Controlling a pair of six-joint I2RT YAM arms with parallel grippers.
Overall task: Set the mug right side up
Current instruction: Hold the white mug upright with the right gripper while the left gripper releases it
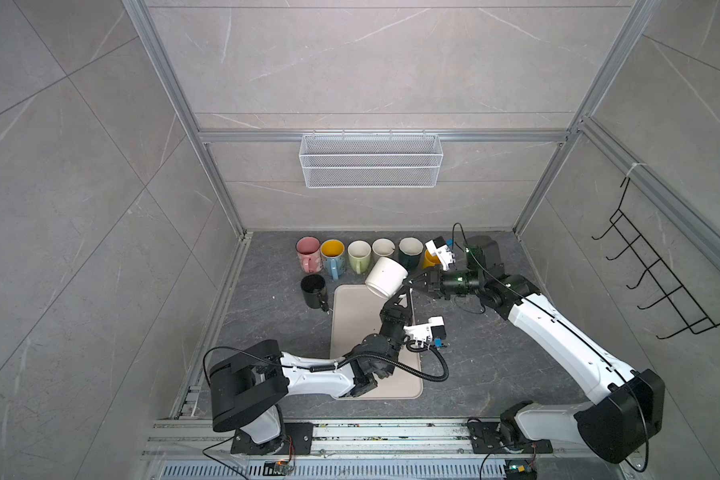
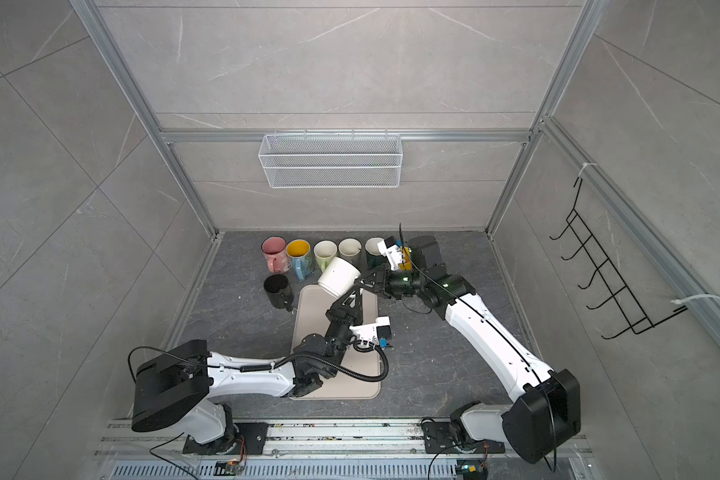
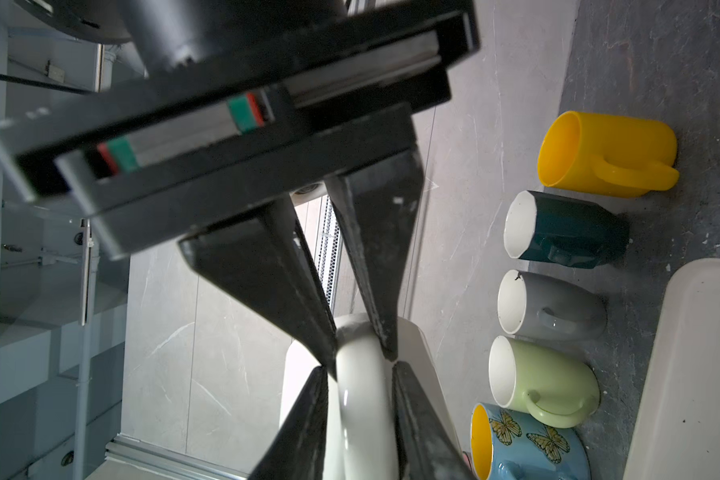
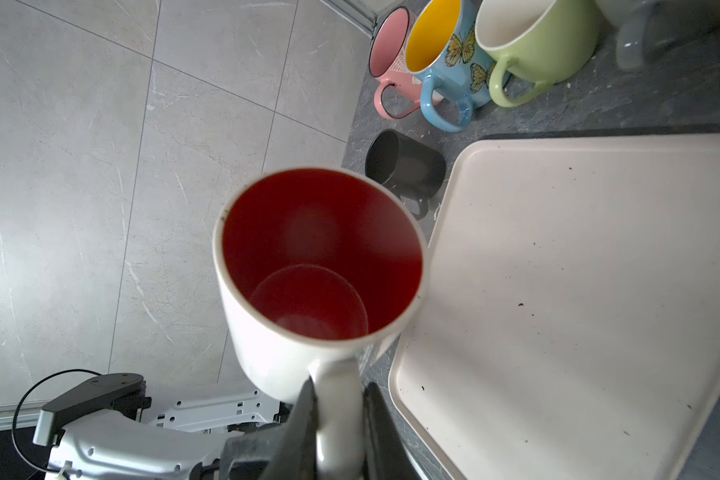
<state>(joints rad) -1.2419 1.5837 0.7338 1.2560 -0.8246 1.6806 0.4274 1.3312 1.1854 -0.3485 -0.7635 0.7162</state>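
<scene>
Mug [image 1: 386,277] hung slanted over far end of tray [image 1: 352,328], mouth toward right arm. Turn looked partway done.
Right gripper [image 4: 337,419] was clamped on handle [image 4: 335,395].
Left gripper [image 3: 360,370] flanked same handle — gripping or slack, couldn't tell.
Left to do — finish rotation, set down upright.

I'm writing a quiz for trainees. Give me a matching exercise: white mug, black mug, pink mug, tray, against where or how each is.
1 white mug
2 black mug
3 pink mug
4 tray

A left end of back row
B flat, no mug standing on it
C lifted, held by its handle
D upright beside the tray's corner

Pairs: 1-C, 2-D, 3-A, 4-B
</scene>
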